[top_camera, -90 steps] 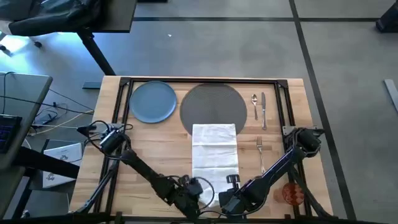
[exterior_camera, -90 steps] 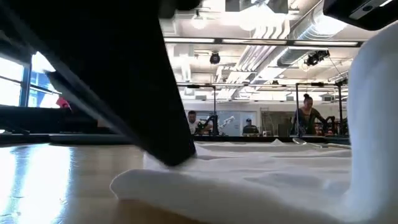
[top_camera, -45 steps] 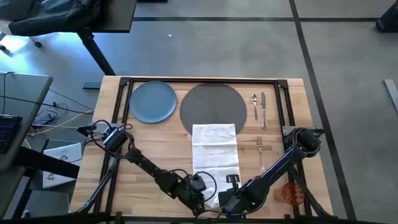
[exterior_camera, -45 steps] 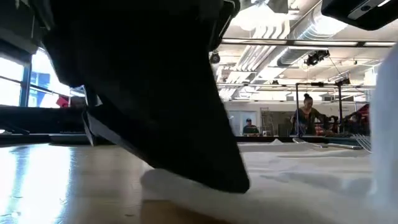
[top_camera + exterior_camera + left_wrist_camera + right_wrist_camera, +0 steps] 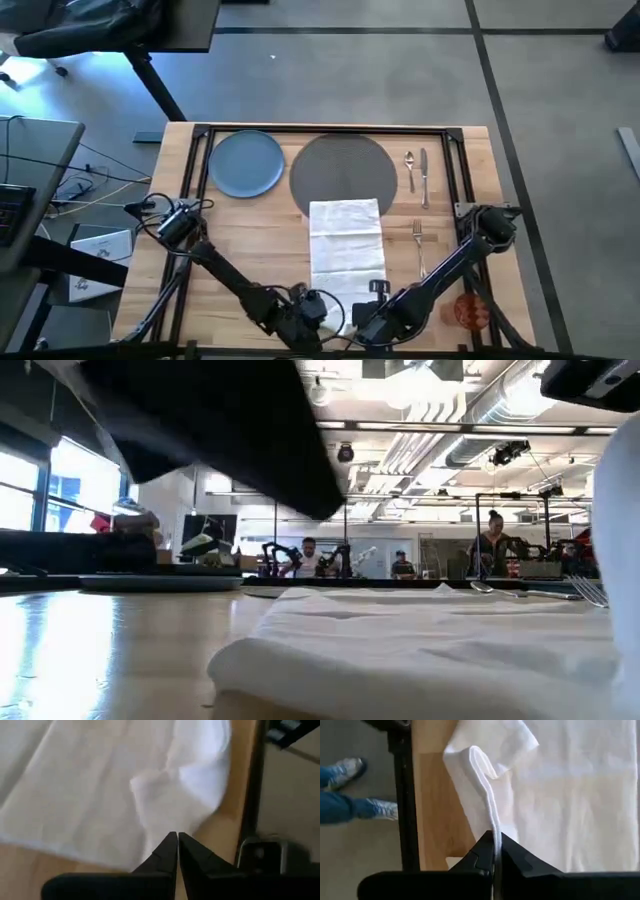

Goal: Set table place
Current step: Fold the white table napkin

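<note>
The white napkin [image 5: 346,245] lies lengthwise on the table [image 5: 250,250], its far end overlapping the round grey mat [image 5: 343,165]. The blue plate [image 5: 246,163] sits on the wood left of the mat. Spoon [image 5: 409,165] and knife [image 5: 424,178] lie to the mat's right, with the fork [image 5: 419,245] nearer. The orange cup [image 5: 468,312] stands at the near right. My left gripper [image 5: 177,837] is shut, raised above the napkin's near left corner [image 5: 200,780]. My right gripper [image 5: 496,837] is shut on the napkin's near edge. My right gripper pinches a raised fold [image 5: 492,817] of the napkin, at its near edge, between its two fingers, coming from above. The fold stands up as a narrow ridge running away from the fingertips. This lifted part [image 5: 620,560] rises off the wood while the rest of the napkin lies flat.
The table's black frame [image 5: 200,135] runs around its edges, close to both grippers at the near side. A person's shoes and jeans [image 5: 350,790] show on the floor beyond the near edge. Bare wood lies left of the napkin [image 5: 250,240].
My left gripper first pressed on the napkin's near left edge and slid toward the table's right, then rose clear of the cloth and drew back left. The napkin's near left edge has shifted slightly toward the right. My right gripper has kept its hold.
</note>
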`<action>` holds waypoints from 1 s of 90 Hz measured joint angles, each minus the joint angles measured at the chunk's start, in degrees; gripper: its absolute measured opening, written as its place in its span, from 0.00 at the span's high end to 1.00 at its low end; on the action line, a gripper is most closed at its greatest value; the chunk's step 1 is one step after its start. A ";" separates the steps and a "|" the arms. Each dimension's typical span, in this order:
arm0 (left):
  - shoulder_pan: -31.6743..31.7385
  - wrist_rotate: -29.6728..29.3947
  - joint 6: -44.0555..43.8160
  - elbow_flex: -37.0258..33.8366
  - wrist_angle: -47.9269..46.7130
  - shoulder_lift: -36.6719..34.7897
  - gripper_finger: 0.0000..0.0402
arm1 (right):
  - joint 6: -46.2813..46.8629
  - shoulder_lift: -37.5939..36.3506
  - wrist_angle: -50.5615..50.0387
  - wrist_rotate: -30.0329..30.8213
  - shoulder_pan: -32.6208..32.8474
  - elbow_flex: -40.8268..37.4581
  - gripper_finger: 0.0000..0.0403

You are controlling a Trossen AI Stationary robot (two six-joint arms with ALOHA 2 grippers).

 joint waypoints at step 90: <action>5.35 -16.10 -8.82 0.03 -30.57 -18.85 1.00 | -39.11 -10.69 -11.48 11.06 -40.27 -1.66 1.00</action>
